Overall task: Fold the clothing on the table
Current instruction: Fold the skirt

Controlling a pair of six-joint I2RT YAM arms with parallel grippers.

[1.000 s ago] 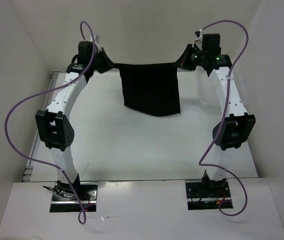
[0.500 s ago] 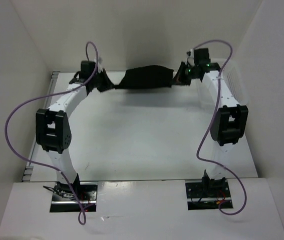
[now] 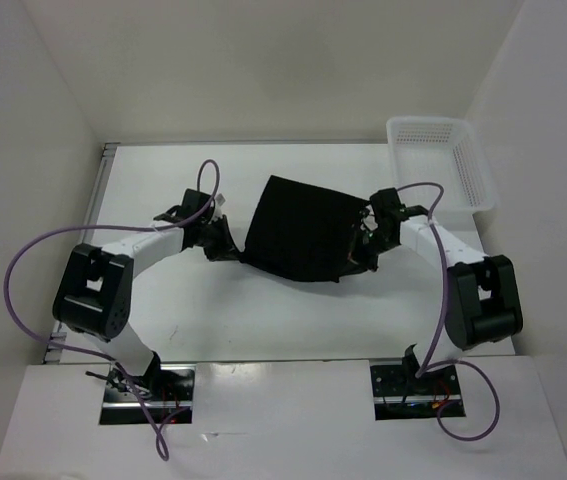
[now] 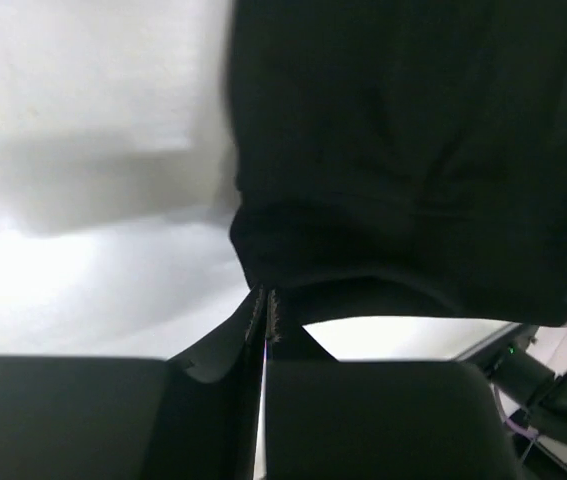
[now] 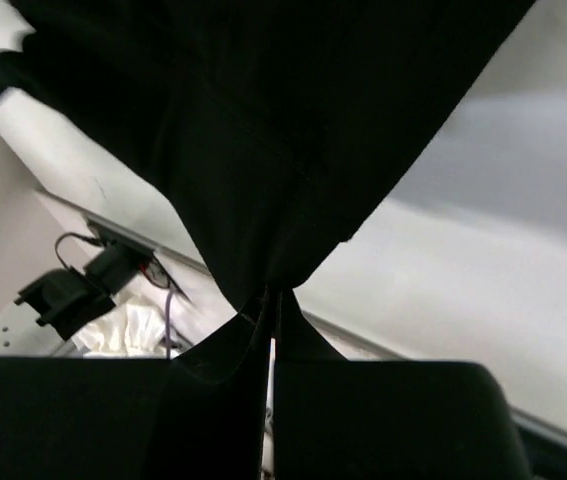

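Jaws left and right pinch tight on clothing (image 3: 298, 228) corners.

Bare table (image 3: 163, 185) shows at the upper left and upper centre of the top view. It also shows in a wide band across the lower centre, between the left arm (image 3: 91, 295) and the right arm (image 3: 480, 300). The centre is blocked: the clothing (image 3: 298, 230) spans from the left gripper (image 3: 225, 247) to the right gripper (image 3: 361, 248), both pinching it. The basket (image 3: 425, 121) fills the upper right corner. Purple cables (image 3: 8, 280) loop outward at both sides. Walls (image 3: 263, 70) close the left, back and right.
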